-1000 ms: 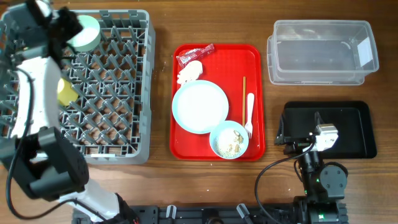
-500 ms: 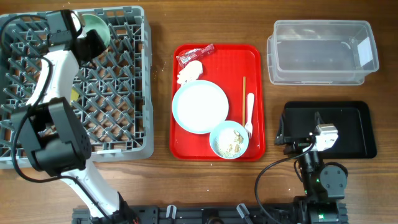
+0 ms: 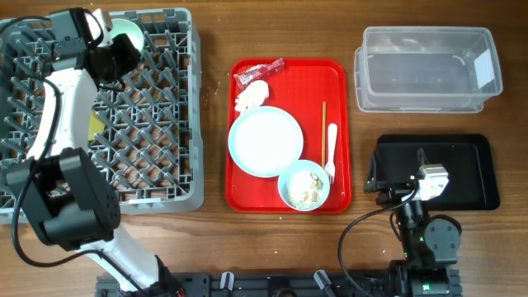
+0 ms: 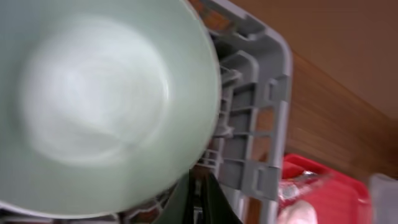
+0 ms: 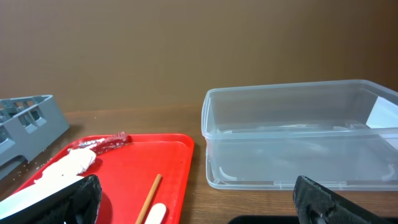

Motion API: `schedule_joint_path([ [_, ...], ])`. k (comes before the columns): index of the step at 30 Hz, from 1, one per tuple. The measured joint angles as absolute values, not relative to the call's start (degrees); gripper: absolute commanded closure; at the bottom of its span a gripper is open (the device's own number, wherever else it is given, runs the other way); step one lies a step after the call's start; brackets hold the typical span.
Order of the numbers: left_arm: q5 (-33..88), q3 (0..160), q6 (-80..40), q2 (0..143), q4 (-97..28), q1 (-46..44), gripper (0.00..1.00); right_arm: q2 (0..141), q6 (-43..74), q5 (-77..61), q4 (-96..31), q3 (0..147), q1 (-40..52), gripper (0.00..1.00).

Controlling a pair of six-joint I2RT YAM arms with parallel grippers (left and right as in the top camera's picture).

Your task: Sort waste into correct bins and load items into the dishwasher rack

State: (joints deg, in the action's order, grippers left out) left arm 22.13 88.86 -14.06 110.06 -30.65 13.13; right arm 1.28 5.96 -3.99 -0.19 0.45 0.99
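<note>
My left gripper (image 3: 115, 56) is shut and empty beside the light green bowl (image 3: 129, 33) at the far edge of the grey dishwasher rack (image 3: 157, 124). The bowl (image 4: 93, 99) fills the left wrist view, above the fingers (image 4: 200, 202). The yellow cup (image 3: 96, 124) lies in the rack, partly hidden by the arm. On the red serving tray (image 3: 289, 68) lie the red wrapper (image 3: 258, 73), white napkin (image 3: 252, 95), blue plate (image 3: 266, 141), blue bowl with rice scraps (image 3: 304, 185), fork (image 3: 331, 148) and chopsticks (image 3: 323, 132). My right gripper (image 5: 202, 208) is open and empty.
The clear tub (image 3: 427, 70) stands at the back right and the black tray (image 3: 474, 169) in front of it, under the right arm (image 3: 429, 181). The right wrist view shows the tub (image 5: 298, 137), the red tray (image 5: 137, 162) and a rack corner (image 5: 25, 124).
The green bowl has moved a little right and toward the rack's far edge. The rack has shifted slightly. The right arm has not moved.
</note>
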Motion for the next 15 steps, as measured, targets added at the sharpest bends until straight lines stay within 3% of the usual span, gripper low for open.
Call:
schedule_joint_path([
  [2,25.7,88.8,-14.1,110.0,-29.1,13.1,0.9,1.3,6.0,-4.0,-0.2,0.4,1.0,0.0],
  [3,27.5,88.8,-14.1,110.0,-27.6,13.1,0.63,1.3,6.0,-4.0,-0.2,0.4,1.0,0.01],
  [4,29.7,88.8,-14.7,110.0,-25.2,13.1,0.42,1.3,6.0,-4.0,-0.2,0.4,1.0,0.0],
  [5,31.0,88.8,-14.9,110.0,-23.3,13.0,0.37,1.3,6.0,-4.0,-0.2,0.4,1.0,0.01],
  [8,30.4,88.8,-14.7,110.0,-20.6,12.3,0.38,1.3,6.0,-4.0,-0.2,0.4,1.0,0.0],
  [15,8.6,88.8,1.3,110.0,-18.7,7.9,0.32,1.3,6.0,-4.0,-0.2,0.4,1.0,0.0],
])
